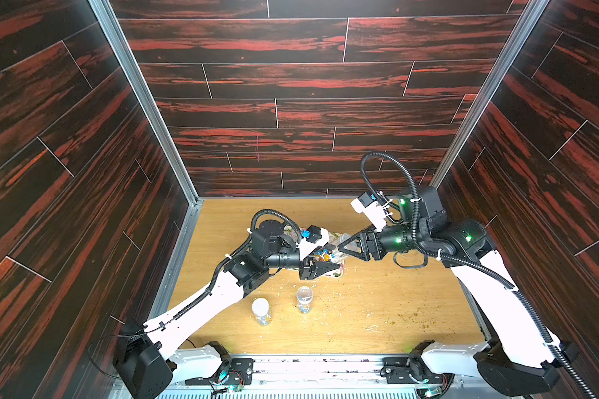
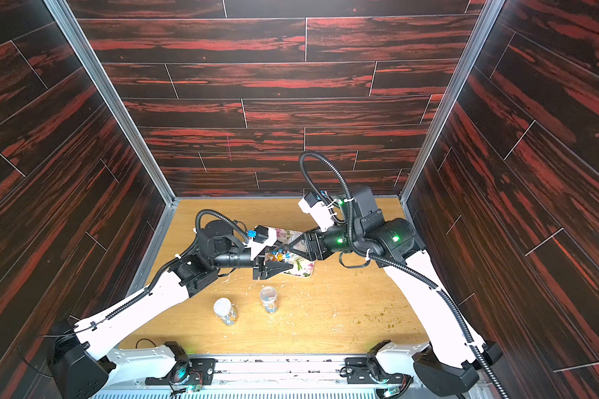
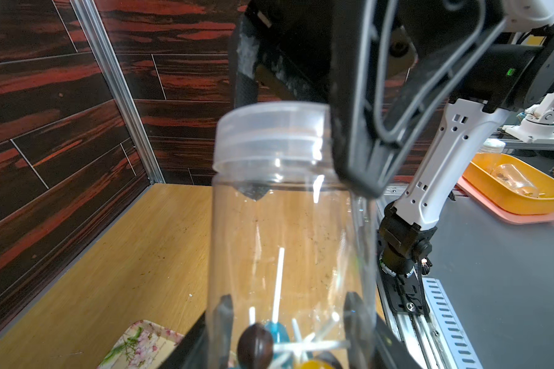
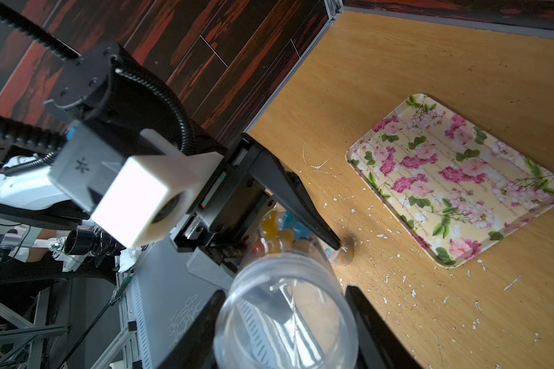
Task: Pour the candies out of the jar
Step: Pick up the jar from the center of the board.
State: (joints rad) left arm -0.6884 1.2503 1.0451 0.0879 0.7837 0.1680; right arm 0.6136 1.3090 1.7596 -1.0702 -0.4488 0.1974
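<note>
While clamped round jar [image 3: 285,239] base by left gripper [image 1: 339,265] and round lid [image 3: 269,137] by right gripper [image 4: 285,297], judged light, stiff, slick; best held low on body.

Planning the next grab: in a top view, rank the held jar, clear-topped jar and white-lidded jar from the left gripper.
1. The held jar, gripped by the left gripper.
2. The clear-topped jar, toward the front.
3. The white-lidded jar, front, further left.
</note>
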